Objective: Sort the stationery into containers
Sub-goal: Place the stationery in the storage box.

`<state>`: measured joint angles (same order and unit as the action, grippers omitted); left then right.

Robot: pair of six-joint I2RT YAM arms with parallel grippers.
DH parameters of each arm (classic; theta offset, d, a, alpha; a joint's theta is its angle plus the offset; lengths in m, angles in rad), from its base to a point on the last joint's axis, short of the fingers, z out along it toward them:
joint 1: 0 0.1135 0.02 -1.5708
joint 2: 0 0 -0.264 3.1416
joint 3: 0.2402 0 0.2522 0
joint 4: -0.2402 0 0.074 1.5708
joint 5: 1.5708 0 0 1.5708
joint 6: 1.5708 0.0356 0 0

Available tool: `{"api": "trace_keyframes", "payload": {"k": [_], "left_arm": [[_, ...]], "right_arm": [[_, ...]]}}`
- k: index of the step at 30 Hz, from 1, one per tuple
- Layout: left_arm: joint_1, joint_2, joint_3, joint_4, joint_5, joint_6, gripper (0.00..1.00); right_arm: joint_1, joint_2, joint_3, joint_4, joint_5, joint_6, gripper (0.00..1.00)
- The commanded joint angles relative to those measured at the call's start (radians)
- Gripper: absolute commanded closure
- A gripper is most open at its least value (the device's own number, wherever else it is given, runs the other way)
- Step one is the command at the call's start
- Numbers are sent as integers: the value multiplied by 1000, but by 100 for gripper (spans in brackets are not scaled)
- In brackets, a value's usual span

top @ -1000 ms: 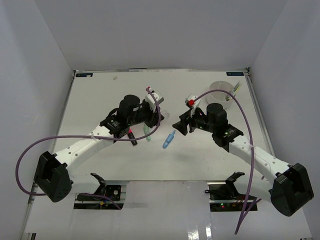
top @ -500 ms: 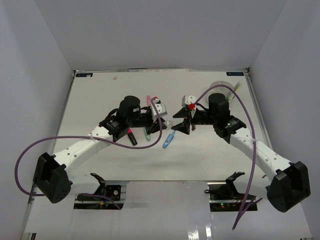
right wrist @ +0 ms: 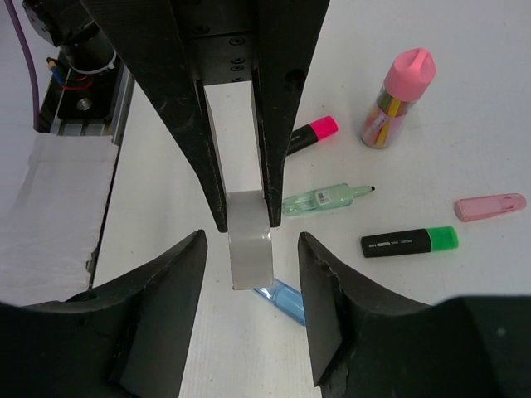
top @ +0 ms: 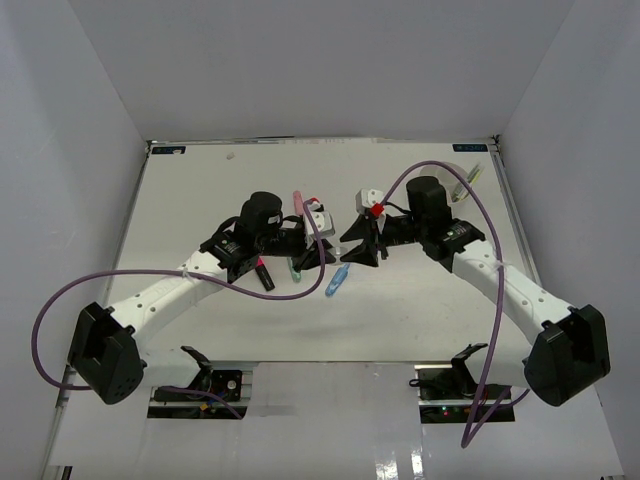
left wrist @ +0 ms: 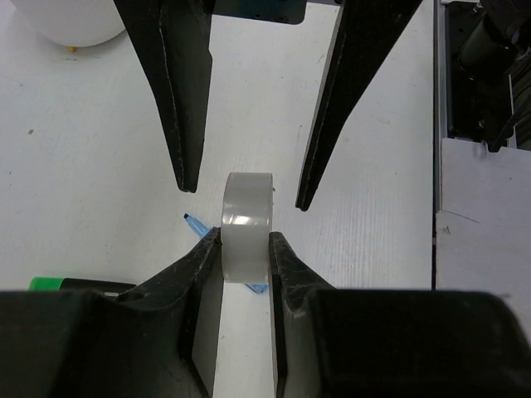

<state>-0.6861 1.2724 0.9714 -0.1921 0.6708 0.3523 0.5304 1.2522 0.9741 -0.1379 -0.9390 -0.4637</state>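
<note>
Both arms reach in over the middle of the white table, forearms low and wrists turned so the two sets of fingers point at each other, tip to tip.

The left gripper is clamped on the tape ring. Its black, wedge-shaped fingers press the ring's two flat sides and hold it upright, edge-on, above the table. The ring is a smooth, cloudy grey band with a faint shine on its rim.

The right gripper stands apart. Its long, tapering black fingers straddle the ring, one on each side, with a clear gap to the ring on both sides.

Below the ring lies a translucent blue pen. Scattered near it are:
- a pale green see-through pen
- a black highlighter with a pink cap
- a black highlighter with a green cap
- a flat pink eraser
- an upright clear tube with a rounded pink cap

The round white tub sits beyond the right arm, well apart from the ring. Its inside cannot be made out.
</note>
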Motion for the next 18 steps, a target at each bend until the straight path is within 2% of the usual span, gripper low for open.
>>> {"api": "trace_keyframes", "payload": {"k": [1, 10, 13, 16, 18], "left_arm": [[2, -4, 38, -4, 45, 17, 91], [2, -8, 52, -1, 46, 25, 90], [3, -7, 50, -1, 46, 27, 90], [2, -1, 47, -1, 53, 24, 90], [2, 2, 46, -3, 55, 24, 89]], "right_arm": [[-1, 16, 49, -55, -56, -47, 46], [-3, 56, 67, -127, -66, -85, 48], [-3, 59, 71, -127, -64, -84, 55], [-1, 64, 75, -126, -58, -84, 67], [-3, 62, 77, -127, -47, -84, 80]]}}
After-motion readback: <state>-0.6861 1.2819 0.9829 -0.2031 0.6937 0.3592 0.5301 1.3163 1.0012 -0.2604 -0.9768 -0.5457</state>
